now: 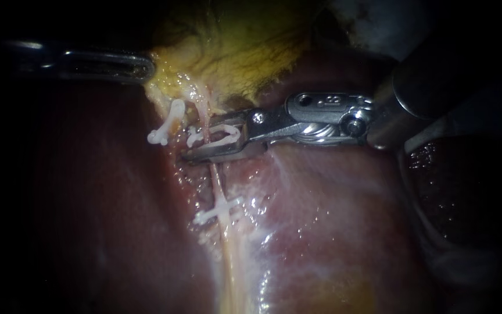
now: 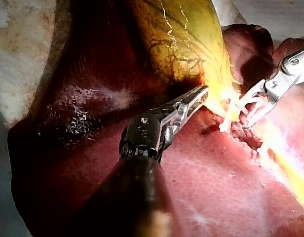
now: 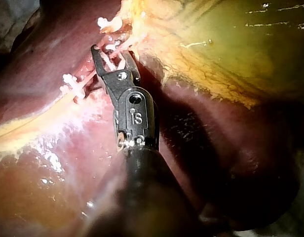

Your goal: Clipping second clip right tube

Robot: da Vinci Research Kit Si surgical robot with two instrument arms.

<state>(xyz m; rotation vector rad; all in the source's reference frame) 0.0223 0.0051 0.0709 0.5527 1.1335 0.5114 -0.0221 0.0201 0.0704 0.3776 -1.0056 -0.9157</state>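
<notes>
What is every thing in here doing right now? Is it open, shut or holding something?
left instrument: jaws shut on the gallbladder's edge.
gallbladder: held at its edge.
right instrument: jaws parted, holding the new clip.
new clip: open, around the tube, not yet squeezed shut.
tube: whole, not cut.
lower clip: closed on the same tube.
left clip: closed.

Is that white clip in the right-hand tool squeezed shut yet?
Not yet: the clip shows an open loop between the right instrument's parted jaws, which hold it astride the tube.
</notes>
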